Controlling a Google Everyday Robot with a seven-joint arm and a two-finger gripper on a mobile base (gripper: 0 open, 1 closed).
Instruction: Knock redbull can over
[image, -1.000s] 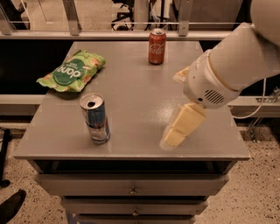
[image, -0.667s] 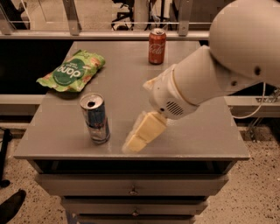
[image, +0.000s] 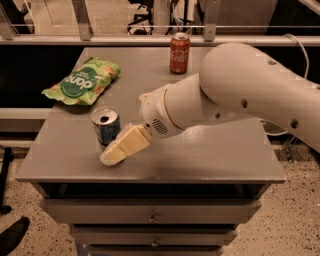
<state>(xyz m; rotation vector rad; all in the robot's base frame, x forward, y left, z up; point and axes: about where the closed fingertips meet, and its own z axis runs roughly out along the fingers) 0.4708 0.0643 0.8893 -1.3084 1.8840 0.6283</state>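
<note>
The redbull can stands upright near the front-left corner of the tabletop. The pincer sits low, just beside the can's base on its front-right; whether it is wide or narrow cannot be told. A green snack bag lies behind the can. A red cola can stands at the far edge.

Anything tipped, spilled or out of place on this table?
Nothing stands out. The redbull can stands upright near the table's front left, the gripper low beside it. The cola can is upright at the back; the green snack bag lies flat.
</note>
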